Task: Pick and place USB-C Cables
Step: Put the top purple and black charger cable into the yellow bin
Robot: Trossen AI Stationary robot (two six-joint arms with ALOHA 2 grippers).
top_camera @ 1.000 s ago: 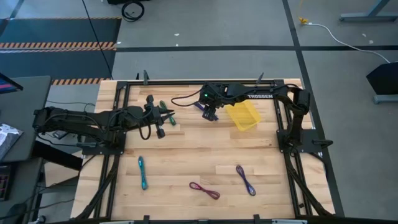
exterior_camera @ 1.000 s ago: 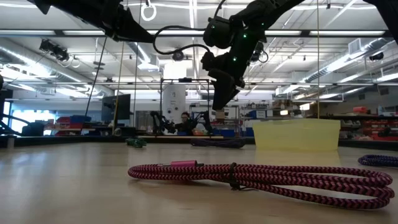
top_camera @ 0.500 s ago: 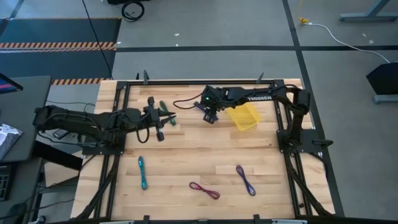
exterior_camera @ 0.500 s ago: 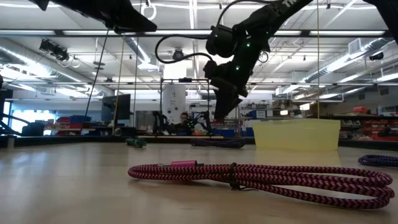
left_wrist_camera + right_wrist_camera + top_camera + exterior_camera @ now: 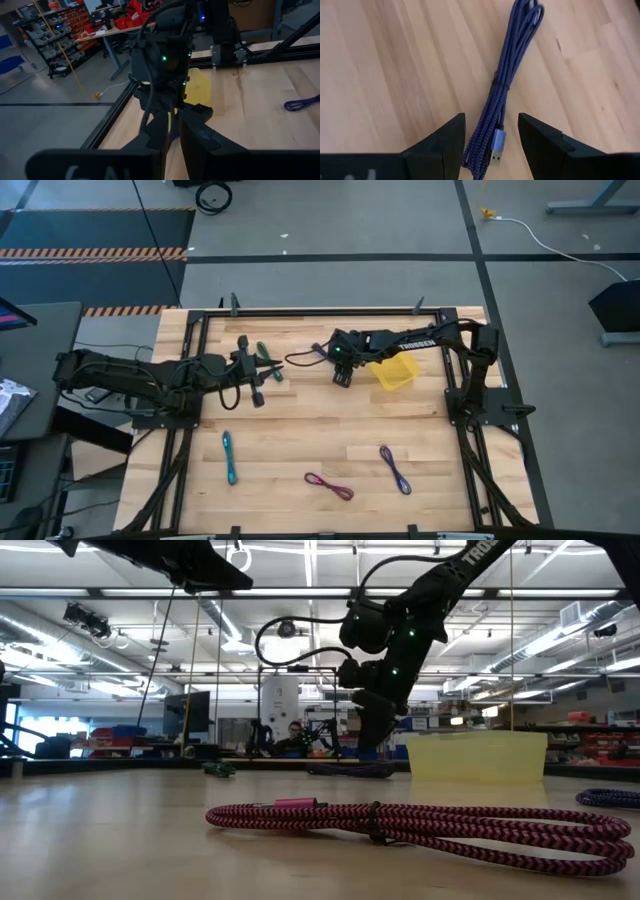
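Observation:
My right gripper (image 5: 342, 378) is open and points down just left of the yellow tray (image 5: 392, 368). In the right wrist view its fingers stand either side of the plug end of a purple-blue cable bundle (image 5: 507, 85) that lies flat on the table; I see no touch. The low view shows this gripper (image 5: 372, 745) just above that cable (image 5: 350, 770). My left gripper (image 5: 264, 370) is slightly open and hovers by the green cable (image 5: 263, 352). The teal cable (image 5: 229, 457), the magenta cable (image 5: 329, 486) and a second purple-blue cable (image 5: 395, 469) lie toward the near edge.
A black frame rail (image 5: 320, 313) runs round the table's edges. Bare wood lies between the two arms and the three near cables. In the low view the magenta cable (image 5: 420, 823) fills the foreground, with the tray (image 5: 478, 757) behind it. A person sits far off in the room.
My right gripper has moved down and a little toward the near edge, from above the table's far middle to just over the purple-blue cable beside the tray. The cables and the tray have stayed where they were.

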